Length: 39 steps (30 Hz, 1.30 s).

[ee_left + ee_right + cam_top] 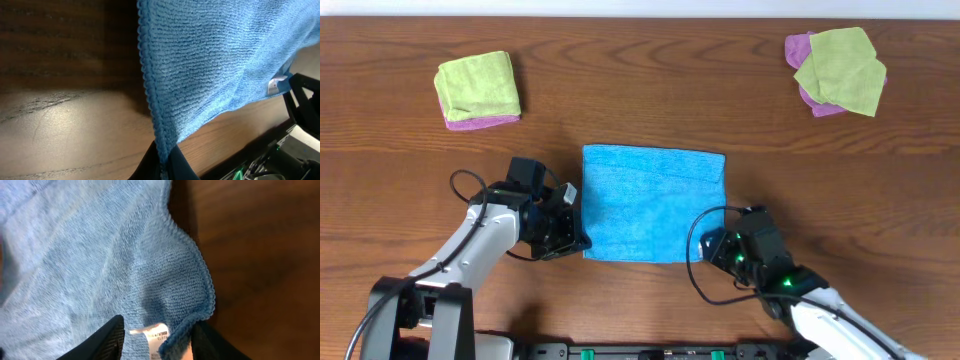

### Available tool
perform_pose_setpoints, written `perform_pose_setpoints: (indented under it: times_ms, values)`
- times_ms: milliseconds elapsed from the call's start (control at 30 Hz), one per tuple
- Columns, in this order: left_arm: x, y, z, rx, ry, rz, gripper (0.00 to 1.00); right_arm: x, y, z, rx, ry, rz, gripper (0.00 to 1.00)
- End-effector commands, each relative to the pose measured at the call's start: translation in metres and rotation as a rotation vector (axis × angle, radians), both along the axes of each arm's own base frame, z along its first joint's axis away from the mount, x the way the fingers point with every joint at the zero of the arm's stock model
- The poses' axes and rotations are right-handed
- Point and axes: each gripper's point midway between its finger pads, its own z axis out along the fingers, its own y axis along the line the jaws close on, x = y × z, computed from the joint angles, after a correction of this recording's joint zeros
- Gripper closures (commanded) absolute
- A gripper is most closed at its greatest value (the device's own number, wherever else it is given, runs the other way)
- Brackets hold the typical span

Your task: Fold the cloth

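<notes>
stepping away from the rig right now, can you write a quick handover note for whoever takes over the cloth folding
Left gripper: shut on the near left corner of the cloth.
Right gripper: open, fingers either side of the near right corner, by the white label; not yet closed on it.
Cloth: spread mid-table between the arms. Two green-on-purple piles lie at the far corners, apart from it.
Done: left corner pinched; no fold shows.
Left: close the right gripper, then probably carry both near corners over to the far edge.
</notes>
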Motion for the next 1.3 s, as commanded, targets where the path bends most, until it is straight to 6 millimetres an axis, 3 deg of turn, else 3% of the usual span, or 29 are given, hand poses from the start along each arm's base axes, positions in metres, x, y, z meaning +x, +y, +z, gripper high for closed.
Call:
perform_pose_setpoints:
  times_ms: [0,167,333,467,500,600,733,867,933,1100,1267]
  values:
    - [-0.001,0.003,-0.002,0.011,-0.013,-0.013,0.94,-0.048,-0.023,-0.049,-0.073,0.211,-0.02,0.53]
    - [-0.002,0.003,-0.002,0.011,-0.01,-0.013,0.94,-0.064,-0.004,-0.046,0.027,0.284,0.045,0.41]
    - [-0.002,0.003,-0.001,0.011,-0.011,-0.013,0.94,-0.093,-0.018,-0.056,-0.017,0.432,-0.006,0.37]
    - [-0.002,0.003,-0.001,0.011,-0.011,-0.013,0.94,-0.09,-0.024,-0.058,-0.049,0.415,-0.02,0.34]
    - [-0.002,0.003,-0.002,0.011,-0.01,-0.013,0.94,-0.089,-0.026,-0.059,-0.06,0.409,-0.026,0.37]
    - [-0.002,0.003,-0.002,0.011,-0.01,-0.013,0.94,-0.087,-0.03,-0.06,-0.086,0.395,-0.033,0.66]
    - [-0.002,0.003,-0.001,0.01,-0.011,-0.013,0.94,-0.083,-0.034,-0.06,-0.117,0.365,-0.014,0.96]
    - [0.002,0.0,0.001,-0.009,-0.027,-0.014,0.94,-0.076,-0.03,-0.058,-0.12,0.325,0.033,0.99]
    - [0.005,-0.005,0.004,-0.046,-0.041,-0.016,0.94,-0.069,-0.026,-0.052,-0.117,0.295,0.063,0.99]
    - [0.019,-0.01,0.016,-0.116,-0.06,0.036,0.94,-0.024,-0.006,-0.018,-0.105,0.147,0.136,0.99]
    - [0.061,-0.003,0.037,-0.184,-0.115,0.188,0.94,0.029,0.009,0.034,-0.138,-0.015,0.171,0.99]
